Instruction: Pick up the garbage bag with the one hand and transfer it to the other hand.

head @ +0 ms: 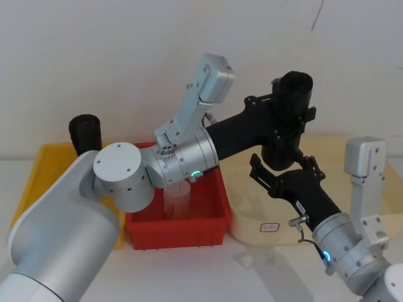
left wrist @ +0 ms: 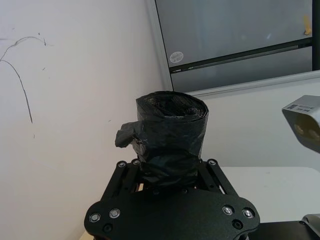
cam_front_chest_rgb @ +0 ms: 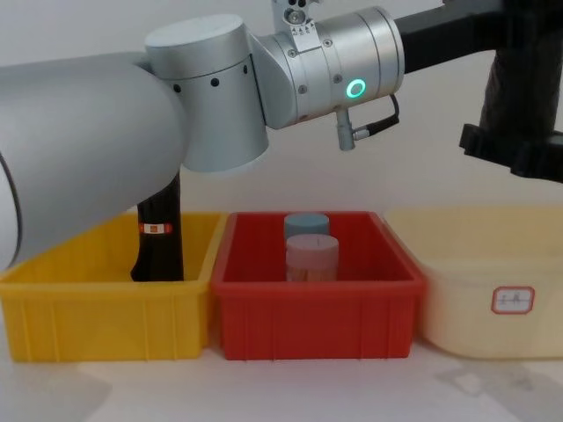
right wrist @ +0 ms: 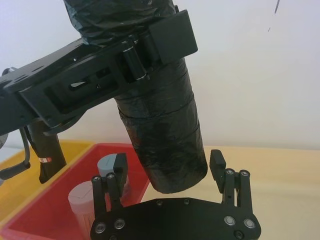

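Note:
The garbage bag is a plain matte-black roll, held upright high above the cream bin. My left gripper, on the silver arm with the green ring light, is shut on the garbage bag around its middle. My right gripper is open just below, one finger on each side of the lower end of the garbage bag, with small gaps to it. In the chest view the garbage bag hangs at the upper right, with my right gripper's fingers around it.
A yellow bin on the left holds a black roll with a red-orange band. The red bin in the middle holds two pale cylinders. The cream bin stands on the right, a wall close behind.

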